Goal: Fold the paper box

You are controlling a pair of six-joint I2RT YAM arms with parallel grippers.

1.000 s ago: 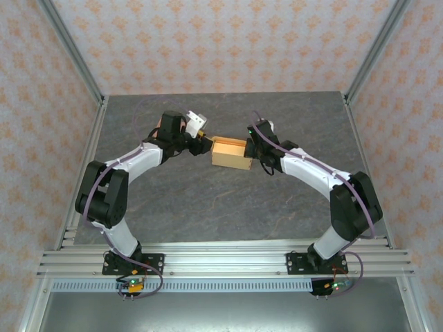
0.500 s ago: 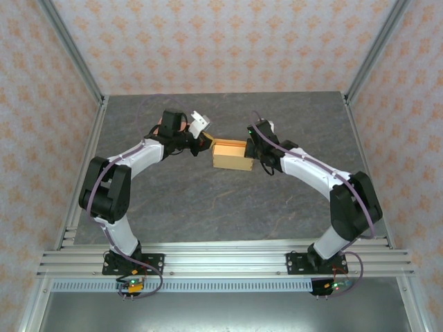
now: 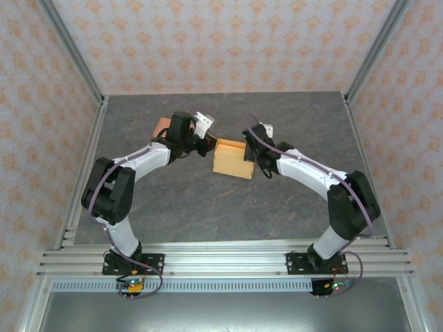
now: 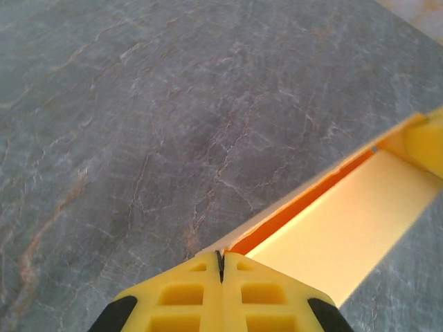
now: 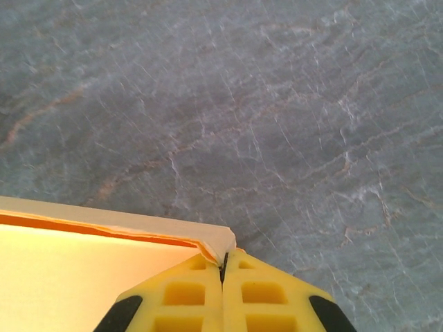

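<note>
The tan paper box [image 3: 232,159] hangs between both arms near the middle of the grey table, its broad flat face turned up towards the top camera. My left gripper [image 3: 208,146] is shut on the box's left wall; in the left wrist view the yellow fingertips [image 4: 208,273] pinch that thin wall edge, and the box [image 4: 346,221] runs away to the right. My right gripper [image 3: 254,160] is shut on the box's right corner. The right wrist view shows its gripper [image 5: 223,261] closed on the folded corner of the box [image 5: 83,270].
The grey stone-patterned tabletop [image 3: 208,207] spreads around the box on every side. Aluminium frame posts [image 3: 73,55] and patterned walls bound the back and sides, and a metal rail [image 3: 221,259] runs along the near edge by the arm bases.
The box has shifted a little, and its open top still shows to the camera beside a flat face. The right gripper kept its hold, the left gripper closed on the box, and the left wrist swung rightward and rolled.
</note>
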